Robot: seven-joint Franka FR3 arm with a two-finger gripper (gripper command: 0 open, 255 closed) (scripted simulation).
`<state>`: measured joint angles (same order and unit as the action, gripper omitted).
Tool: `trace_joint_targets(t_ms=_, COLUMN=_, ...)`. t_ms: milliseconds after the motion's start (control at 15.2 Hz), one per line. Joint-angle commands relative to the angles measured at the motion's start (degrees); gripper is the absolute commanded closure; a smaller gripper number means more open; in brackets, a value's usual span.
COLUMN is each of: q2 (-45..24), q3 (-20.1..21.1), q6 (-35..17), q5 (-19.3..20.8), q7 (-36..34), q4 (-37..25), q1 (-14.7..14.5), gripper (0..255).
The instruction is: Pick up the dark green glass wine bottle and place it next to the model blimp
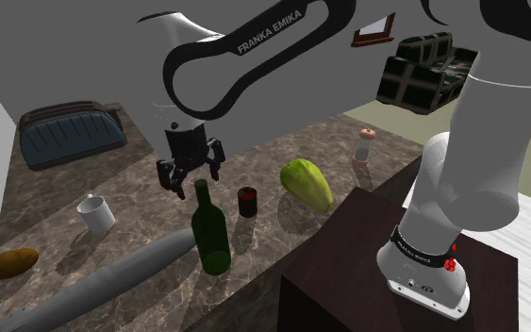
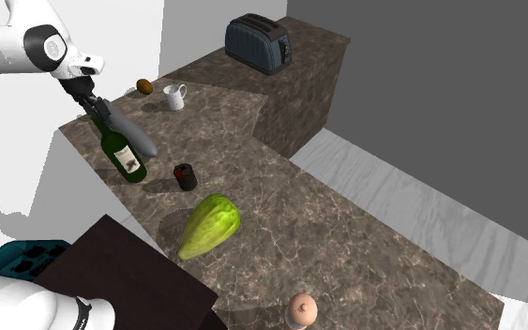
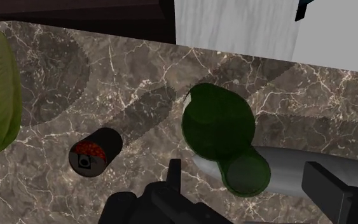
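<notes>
Wine bottle [image 1: 210, 231]: dark green glass. Its mouth sits directly under the gripper [image 1: 194, 179], and in the wrist view its neck lies between the two black fingers.
Jaws: spread wide, a gap on each side of the neck, gripping nothing.
Bottle's place: upright on the marbled counter [image 1: 65, 189], just beside the nose of the grey blimp [image 1: 112, 278]. I cannot tell if the two touch.
Near neighbours: a small dark can [image 1: 247, 201] stands near the bottle on the side away from the blimp, with a pale green vegetable [image 1: 307, 182] beyond it.
Further out: a white mug [image 1: 95, 213] and a dark toaster [image 1: 70, 132] toward the wall.
Step in hand: the hand is lined up over the neck and nothing is held. This reads as either the approach to a grasp or the moment after letting go, since the bottle stands by the blimp.
Next move: for a grasp, descend straight and close on the neck. Otherwise, rise straight up without brushing it.
</notes>
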<state>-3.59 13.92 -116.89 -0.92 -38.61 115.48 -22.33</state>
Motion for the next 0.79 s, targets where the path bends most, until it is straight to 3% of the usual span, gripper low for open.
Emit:
trace_joint_targets(t_ms=0, q2=0.57, q3=-0.02, q6=1.86, q5=-0.13, q7=0.1, q4=-1.3, q1=0.05, gripper=0)
trace_joint_targets(t_ms=198, q2=1.76, q3=-0.1, q6=7.07, q5=-0.4, q7=0.29, q4=-5.35, q1=0.17, gripper=0)
trace_joint_targets(t_ms=726, q2=1.76, q3=-0.1, q6=7.07, q5=-0.4, q7=0.29, q4=-5.35, q1=0.17, gripper=0)
